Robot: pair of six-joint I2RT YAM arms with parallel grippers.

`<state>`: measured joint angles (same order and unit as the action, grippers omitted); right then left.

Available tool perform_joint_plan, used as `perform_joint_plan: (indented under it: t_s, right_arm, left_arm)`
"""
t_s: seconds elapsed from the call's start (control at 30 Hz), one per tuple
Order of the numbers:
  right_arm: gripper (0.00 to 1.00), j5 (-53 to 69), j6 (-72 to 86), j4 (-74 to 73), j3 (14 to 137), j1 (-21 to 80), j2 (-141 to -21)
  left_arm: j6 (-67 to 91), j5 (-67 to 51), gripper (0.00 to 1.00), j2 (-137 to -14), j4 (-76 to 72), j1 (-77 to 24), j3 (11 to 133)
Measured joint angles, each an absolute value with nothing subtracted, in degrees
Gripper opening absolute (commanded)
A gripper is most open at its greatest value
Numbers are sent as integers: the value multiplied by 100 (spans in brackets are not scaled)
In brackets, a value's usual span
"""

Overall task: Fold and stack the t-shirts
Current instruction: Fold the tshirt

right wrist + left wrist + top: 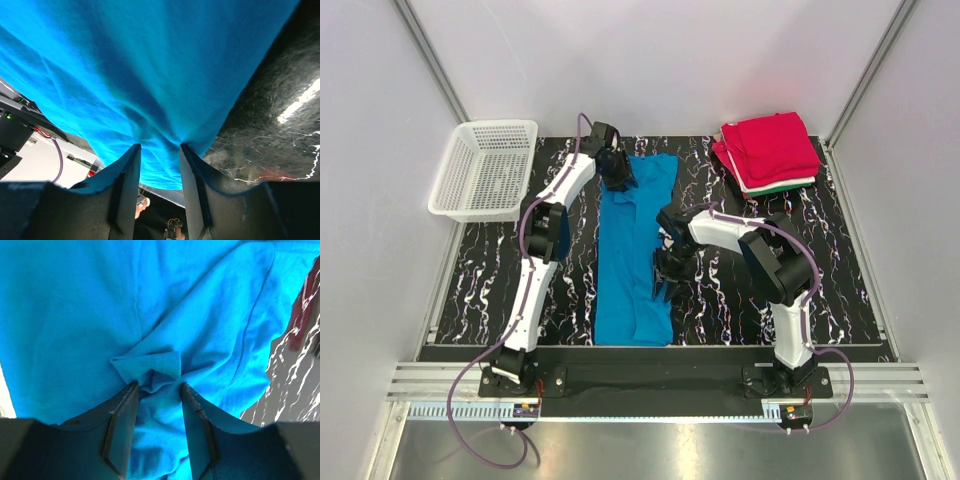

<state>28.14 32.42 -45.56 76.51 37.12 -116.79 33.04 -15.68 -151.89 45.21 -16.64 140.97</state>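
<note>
The bright blue t-shirt [632, 285] lies as a long narrow strip down the middle of the black marbled table [740, 300]. My left gripper [618, 175] is at the strip's far end, part open around a bunched fold of the blue cloth [150, 367] that sits between its fingers [122, 415]. My right gripper [665, 272] is at the strip's right edge near the middle, part open at the blue cloth [150, 75]. A stack of folded t-shirts [768, 150], red on top with green and white below, lies at the far right.
A white plastic mesh basket [485, 170] stands at the far left corner. White walls close in the table on three sides. The arm bases and a metal rail [650, 385] run along the near edge.
</note>
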Motion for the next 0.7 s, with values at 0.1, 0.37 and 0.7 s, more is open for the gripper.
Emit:
perform_joint_plan:
  t_s: [0.1, 0.37, 0.7]
  right_arm:
    - [43, 2812, 3258, -4569, 7651, 3712, -11679]
    - [49, 2801, 3291, -4633, 7651, 3712, -11679]
    - [57, 2521, 3354, -4836, 7920, 3712, -11135]
  left_arm:
    - [3376, -1579, 46, -15231, 4403, -1621, 14129]
    - [3487, -1693, 54, -15308, 4141, -1577, 14173]
    - [3393, -2707, 56, -14711, 3186, -1511, 12811]
